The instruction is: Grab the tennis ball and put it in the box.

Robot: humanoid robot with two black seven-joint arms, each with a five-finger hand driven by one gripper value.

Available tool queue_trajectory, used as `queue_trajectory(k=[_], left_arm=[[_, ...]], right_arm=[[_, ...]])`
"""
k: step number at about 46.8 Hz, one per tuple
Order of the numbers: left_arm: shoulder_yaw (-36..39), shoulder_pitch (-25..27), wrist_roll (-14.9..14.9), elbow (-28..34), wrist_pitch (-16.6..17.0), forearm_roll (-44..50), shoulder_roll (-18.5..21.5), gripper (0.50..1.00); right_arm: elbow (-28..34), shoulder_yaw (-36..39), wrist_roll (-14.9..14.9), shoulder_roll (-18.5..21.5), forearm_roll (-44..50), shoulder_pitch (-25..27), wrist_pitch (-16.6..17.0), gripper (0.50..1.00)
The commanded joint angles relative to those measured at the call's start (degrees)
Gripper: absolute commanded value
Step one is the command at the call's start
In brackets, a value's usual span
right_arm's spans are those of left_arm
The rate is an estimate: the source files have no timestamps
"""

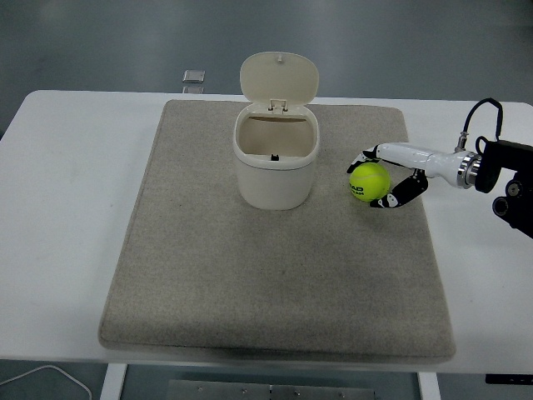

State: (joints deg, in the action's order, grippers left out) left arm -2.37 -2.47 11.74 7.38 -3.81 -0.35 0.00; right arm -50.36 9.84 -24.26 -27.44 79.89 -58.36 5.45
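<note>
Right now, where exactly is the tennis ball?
Head view: the tennis ball sits on the mat, right of the open box, between the right hand's fingers.

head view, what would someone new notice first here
The bright yellow-green tennis ball stands out most, lying on the right part of the beige felt mat, with the robot's white and black right hand curled around it from the right. Just left of the ball stands a cream plastic box, its hinged lid tipped up and open. The mat covers most of the white table.
</note>
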Motion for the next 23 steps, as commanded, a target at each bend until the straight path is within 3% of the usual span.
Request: queue_trajectory(k=[1,9,23], left_arm=[[0.0,0.0,0.0,0.0,-0.1,0.0,0.0,0.992],[0.0,-0.1,0.0,0.0,0.0,0.0,0.0,0.992],[0.0,0.0,-0.1,0.0,0.0,0.0,0.0,0.992]], right_arm=[[0.0,0.0,0.0,-0.1,0.0,-0.2,0.0,0.543],[-0.1,0.0,0.0,-0.2,0.0,-0.4,0.1,0.500],[-1.8,0.3,-0.5,-1.1,-1.1,-2.0,2.3,0.500]])
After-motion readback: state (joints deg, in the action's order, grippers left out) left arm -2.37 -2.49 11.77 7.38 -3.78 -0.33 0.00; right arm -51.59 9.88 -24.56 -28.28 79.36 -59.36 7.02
